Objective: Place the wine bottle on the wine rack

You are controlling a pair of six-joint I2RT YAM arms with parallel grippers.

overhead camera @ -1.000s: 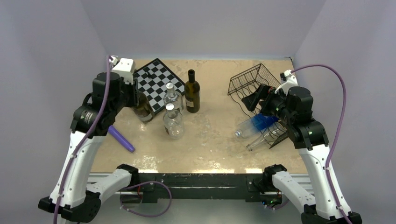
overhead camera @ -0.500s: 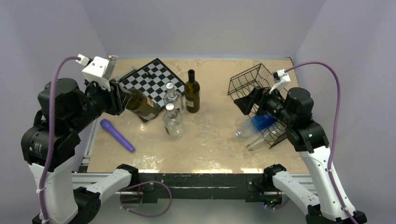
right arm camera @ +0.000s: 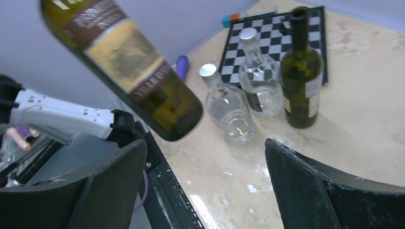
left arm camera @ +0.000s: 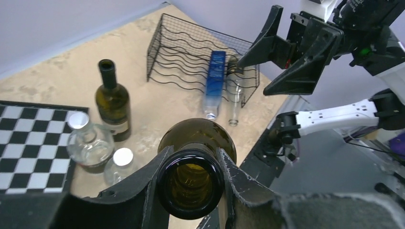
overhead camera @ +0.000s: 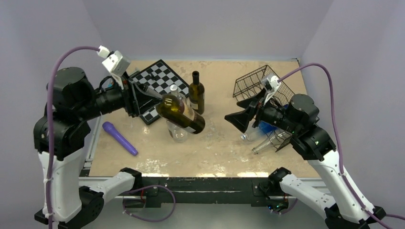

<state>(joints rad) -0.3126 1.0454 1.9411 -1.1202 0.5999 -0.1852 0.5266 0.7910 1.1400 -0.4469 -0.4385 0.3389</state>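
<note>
Pale lilac walls close in your beige, marbled table [overhead camera: 215, 148] on three sides. At far left a purple cylinder [overhead camera: 119, 138] lies flat near the table's edge, just below your left arm. Behind it a black-and-white chessboard [overhead camera: 160, 78] sits turned at an angle in the back-left corner.

Your left gripper [left arm camera: 193, 150] is clamped on the neck of the wine bottle [overhead camera: 181, 113], one finger on each side just below the open mouth. The bottle is off the table and lies close to level. Its base points right and slightly down, toward the other arm. The right wrist view shows its tan and brown label. It is well apart from the rack, over the left-centre of the table.

Under and behind it stand two clear glass bottles [right arm camera: 227, 112] with silver caps, one in front of the other. The rear one stands at the chessboard's edge. Just to their right a dark green bottle [overhead camera: 196, 95] stands upright with its mouth open.

Past the table's middle, your right gripper [right arm camera: 204, 143] hangs with its fingers spread wide and nothing between them. It faces the held bottle's base across a gap.

Behind it, in the back-right corner, stands the wine rack [left arm camera: 191, 52], black wire with wavy tiers. A blue-tinted bottle [left arm camera: 215, 71] and a clear bottle [left arm camera: 234, 98] lie side by side on it, necks pointing out to the left and slightly toward the front of the table.
</note>
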